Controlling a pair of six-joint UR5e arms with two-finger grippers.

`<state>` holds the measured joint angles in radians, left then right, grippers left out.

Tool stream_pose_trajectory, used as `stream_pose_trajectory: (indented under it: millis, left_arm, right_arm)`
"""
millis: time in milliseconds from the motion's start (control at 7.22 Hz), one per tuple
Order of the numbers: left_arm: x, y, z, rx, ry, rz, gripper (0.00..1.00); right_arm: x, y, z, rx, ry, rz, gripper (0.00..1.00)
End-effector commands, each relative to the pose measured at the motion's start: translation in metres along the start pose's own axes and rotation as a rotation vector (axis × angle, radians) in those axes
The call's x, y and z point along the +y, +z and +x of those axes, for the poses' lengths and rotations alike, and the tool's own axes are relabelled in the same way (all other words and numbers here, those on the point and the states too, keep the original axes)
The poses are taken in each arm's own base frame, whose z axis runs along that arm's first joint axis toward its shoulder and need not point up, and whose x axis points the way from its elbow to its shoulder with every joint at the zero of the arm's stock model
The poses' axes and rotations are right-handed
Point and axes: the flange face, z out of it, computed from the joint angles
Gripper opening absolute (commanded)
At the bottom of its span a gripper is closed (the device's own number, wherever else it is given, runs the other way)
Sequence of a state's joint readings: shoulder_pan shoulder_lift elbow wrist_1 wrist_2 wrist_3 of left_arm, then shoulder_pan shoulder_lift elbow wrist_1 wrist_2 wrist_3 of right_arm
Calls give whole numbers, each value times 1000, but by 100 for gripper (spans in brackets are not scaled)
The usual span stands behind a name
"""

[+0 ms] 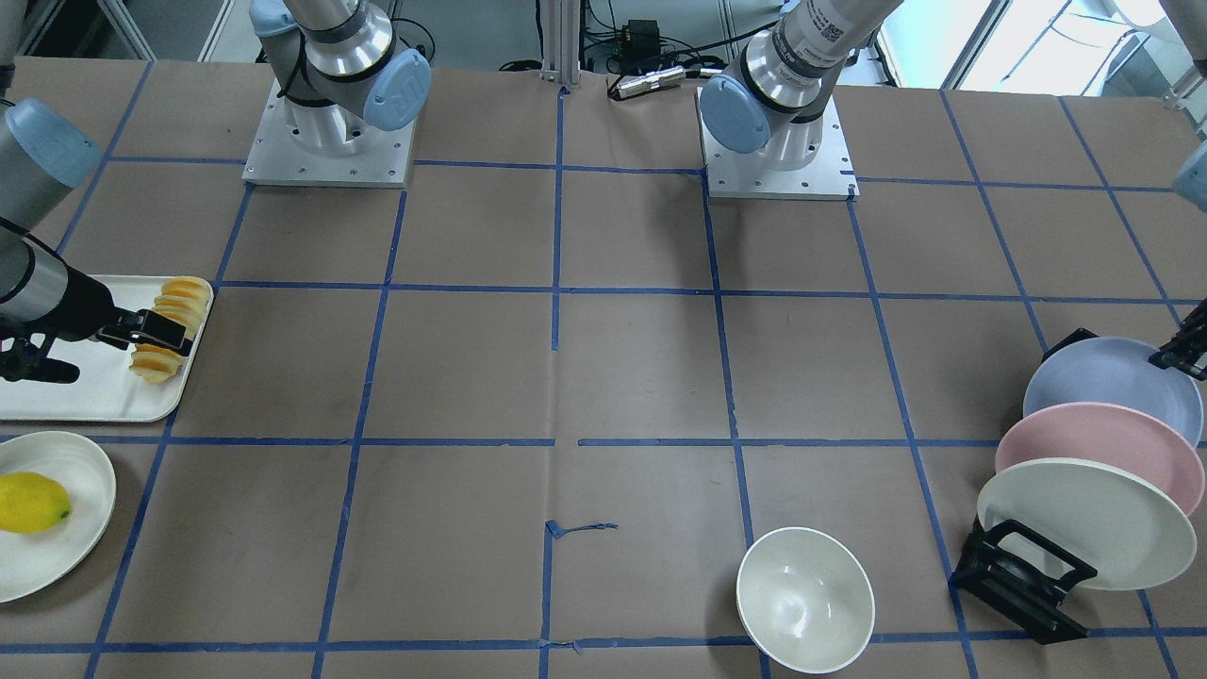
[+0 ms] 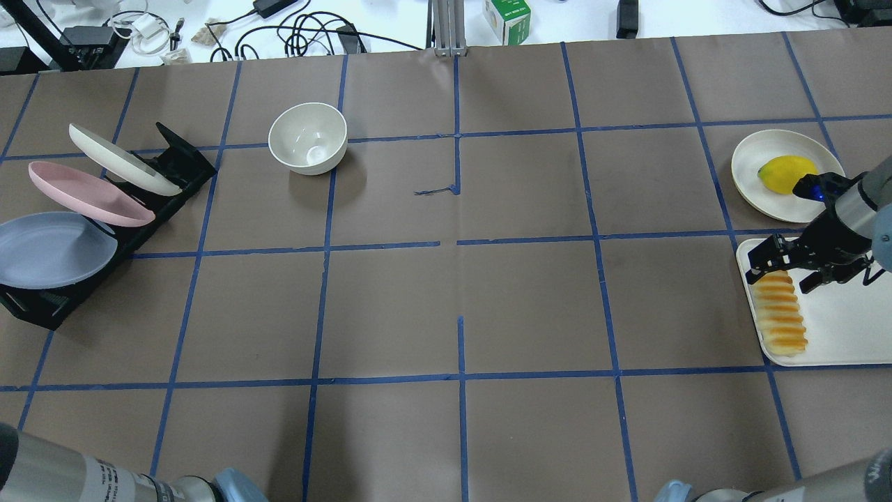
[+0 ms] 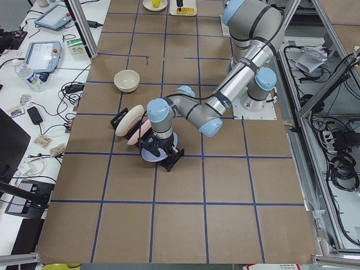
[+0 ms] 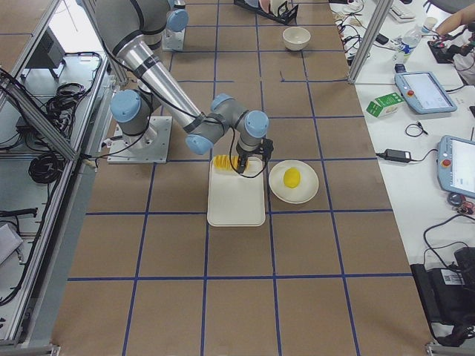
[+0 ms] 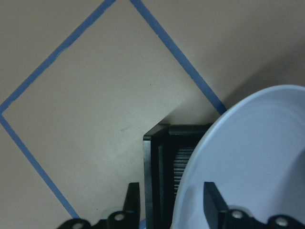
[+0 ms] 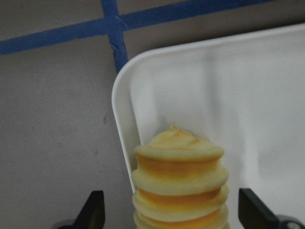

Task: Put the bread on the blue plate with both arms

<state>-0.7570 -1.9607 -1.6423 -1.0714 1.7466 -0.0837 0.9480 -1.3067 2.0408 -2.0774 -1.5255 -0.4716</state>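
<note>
At the table's right end, the right gripper (image 6: pixel 171 212) is down at the bread (image 2: pixel 780 315). Its fingers are spread wide, one on each side of the loaf, and neither touches it. The bread lies along the edge of a white tray (image 2: pixel 836 335), near a small plate holding a lemon (image 2: pixel 787 173).

At the opposite end, the left gripper (image 5: pixel 171 205) is closing on the rim of the blue plate (image 2: pixel 49 251). This plate leans in a black rack (image 2: pixel 178 167) and is the one of three nearest the robot, next to a pink plate (image 2: pixel 83 192).

Judged step: both arms are taking hold, one of the bread and the other of the plate.

- **Right arm:** the fingers should probably sit low enough for the pads to meet the loaf's flanks below its crown, squarely across the ridges. They should then close gently, since the slices may buckle or part under a hard squeeze.
- **Left arm:** the fingers should seat well over the rim as they close. The lift should follow the slot, so the plate does not drag on the rack or disturb its pink neighbour.
</note>
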Motion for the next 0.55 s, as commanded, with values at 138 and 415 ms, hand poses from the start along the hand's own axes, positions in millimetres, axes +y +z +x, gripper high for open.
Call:
stream_pose_trajectory:
  millis: [138, 415]
  left_arm:
    - [7, -57, -30, -15, -4, -14, 0]
    - [44, -83, -43, -97, 62, -259, 0]
  right_arm:
    - [1, 7, 3, -3, 0, -25, 66]
    - [2, 1, 7, 33, -1, -32, 0]
